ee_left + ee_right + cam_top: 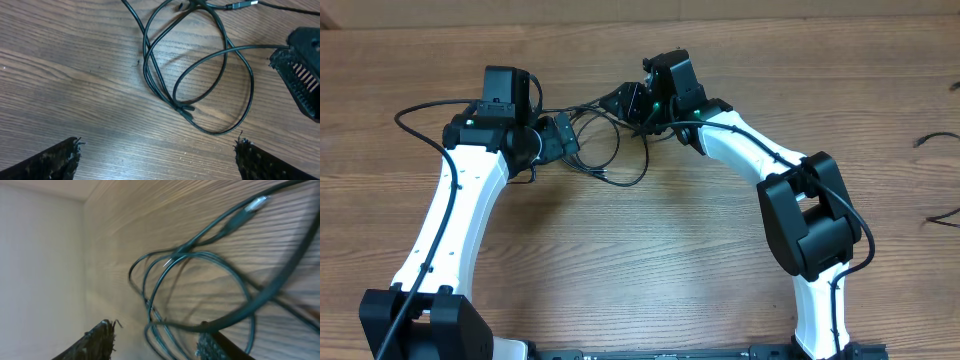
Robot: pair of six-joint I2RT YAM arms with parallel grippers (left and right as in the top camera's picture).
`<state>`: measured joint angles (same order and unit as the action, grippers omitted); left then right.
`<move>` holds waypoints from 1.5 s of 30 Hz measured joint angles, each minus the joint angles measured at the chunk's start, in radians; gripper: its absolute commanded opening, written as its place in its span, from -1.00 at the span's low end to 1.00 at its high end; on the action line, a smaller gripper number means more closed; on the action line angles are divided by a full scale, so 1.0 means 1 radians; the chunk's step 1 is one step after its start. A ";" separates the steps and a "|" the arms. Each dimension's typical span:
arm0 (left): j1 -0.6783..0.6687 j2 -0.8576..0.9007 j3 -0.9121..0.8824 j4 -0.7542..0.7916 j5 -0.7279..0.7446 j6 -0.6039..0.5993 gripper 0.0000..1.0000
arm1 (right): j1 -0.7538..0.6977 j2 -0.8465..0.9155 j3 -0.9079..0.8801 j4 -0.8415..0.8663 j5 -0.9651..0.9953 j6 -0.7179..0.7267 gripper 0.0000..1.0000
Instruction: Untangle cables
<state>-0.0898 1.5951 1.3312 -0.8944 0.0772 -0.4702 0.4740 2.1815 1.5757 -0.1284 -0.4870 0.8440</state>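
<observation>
The cables (616, 152) are thin black cords lying in a tangle of overlapping loops on the wooden table between my two grippers. In the left wrist view the loops (200, 75) lie ahead of my left gripper (159, 145), which is open and empty, and a silver-tipped plug (245, 5) shows at the top. My left gripper (558, 140) sits just left of the tangle. My right gripper (626, 100) is at its far side. In the right wrist view my right gripper (156, 332) is open; cable loops (170, 265) run between its fingers and one strand lies across the right fingertip.
Other thin black cord ends (932, 140) lie at the table's right edge, with one more (946, 216) below. The right gripper's finger (300, 75) shows at the right of the left wrist view. A pale wall (40, 255) borders the table's far edge.
</observation>
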 measured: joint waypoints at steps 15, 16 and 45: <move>0.000 0.000 0.000 0.000 0.000 -0.002 0.99 | -0.006 0.087 0.000 0.113 0.069 -0.119 -0.92; 0.000 0.000 0.000 -0.001 0.000 -0.002 0.99 | -0.010 0.076 0.001 0.021 0.059 -0.191 -0.92; -0.015 0.124 0.000 0.001 0.015 -0.258 0.99 | -0.633 -0.581 0.028 -0.095 0.752 -0.724 -0.92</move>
<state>-0.1051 1.7195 1.3312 -0.8932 0.0921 -0.7284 -0.1589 1.6001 1.6039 -0.2237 0.2653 0.1196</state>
